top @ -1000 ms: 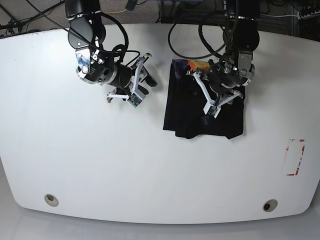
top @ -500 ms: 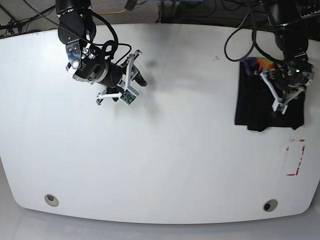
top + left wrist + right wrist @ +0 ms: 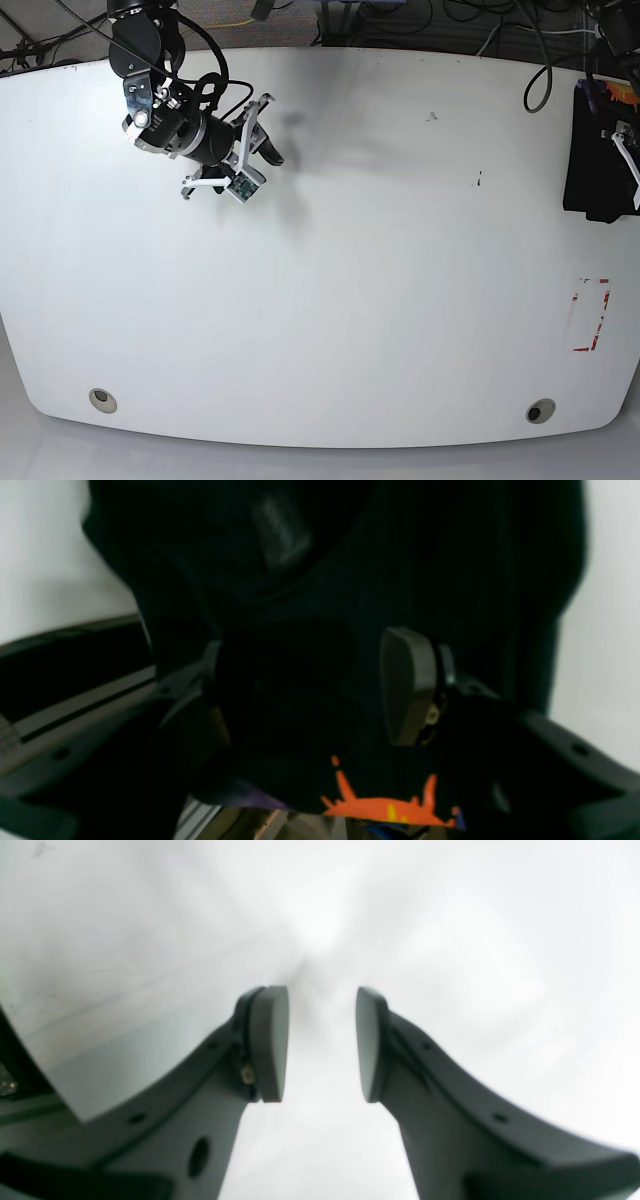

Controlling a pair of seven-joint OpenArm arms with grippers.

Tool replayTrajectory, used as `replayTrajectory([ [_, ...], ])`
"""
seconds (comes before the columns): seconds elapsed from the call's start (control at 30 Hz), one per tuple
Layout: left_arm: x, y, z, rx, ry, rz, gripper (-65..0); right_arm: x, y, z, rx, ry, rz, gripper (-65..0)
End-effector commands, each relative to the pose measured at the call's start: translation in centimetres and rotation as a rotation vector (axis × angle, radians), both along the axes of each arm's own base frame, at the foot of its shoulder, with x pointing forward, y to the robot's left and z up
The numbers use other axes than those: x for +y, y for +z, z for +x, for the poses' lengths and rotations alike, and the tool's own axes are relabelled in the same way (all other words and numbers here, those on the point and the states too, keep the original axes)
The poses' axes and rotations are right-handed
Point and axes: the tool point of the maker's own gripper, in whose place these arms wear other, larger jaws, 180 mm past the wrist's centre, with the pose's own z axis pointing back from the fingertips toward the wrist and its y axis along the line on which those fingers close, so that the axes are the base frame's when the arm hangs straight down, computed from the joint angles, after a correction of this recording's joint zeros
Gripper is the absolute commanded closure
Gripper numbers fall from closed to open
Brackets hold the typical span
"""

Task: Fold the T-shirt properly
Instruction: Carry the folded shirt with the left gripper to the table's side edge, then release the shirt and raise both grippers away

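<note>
"How does the black cloth T-shirt (image 3: 598, 160) look?"

"Compactly folded, with wrinkles, an orange-yellow print and a purple patch along one edge. It lies at the white tabletop's (image 3: 330, 330) far right in the base view."

"And the left black two-fingered gripper (image 3: 305, 690)?"

"Its fingers stand partly open over the cloth; whether they touch it, I can't tell."

"The right black two-fingered gripper (image 3: 322, 1045)?"

"Partly open, empty, above the white surface, well apart from the shirt."
</note>
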Motion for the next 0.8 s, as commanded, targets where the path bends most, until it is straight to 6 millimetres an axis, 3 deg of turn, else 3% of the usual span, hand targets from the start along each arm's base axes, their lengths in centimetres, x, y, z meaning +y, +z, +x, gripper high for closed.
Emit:
replayTrajectory([
  [0.0,0.7,3.1,1.9,-0.068,-0.025,0.059,-36.8,0.7,1.9,0.9,-0.073,0.011,0.060,-20.9],
  [0.1,-0.5,5.4,3.4,-0.136,-0.071,0.097,-36.7,0.6,2.0,0.9,-0.090,0.006,0.075,-20.9],
  [0.33,-7.5,6.5,6.5,-0.405,-0.121,-0.003,-36.7,-0.9,3.4,2.6,-0.183,-0.078,0.174,-20.9],
  [0.57,-14.9,5.3,7.8,-0.744,-0.094,-0.144,-36.7,-6.0,3.2,4.4,-0.297,-0.283,0.342,-21.7],
  [0.77,-21.0,3.8,6.2,-0.838,-0.128,-0.296,-36.7,-10.4,1.9,3.3,-0.357,-0.403,0.354,-21.7],
])
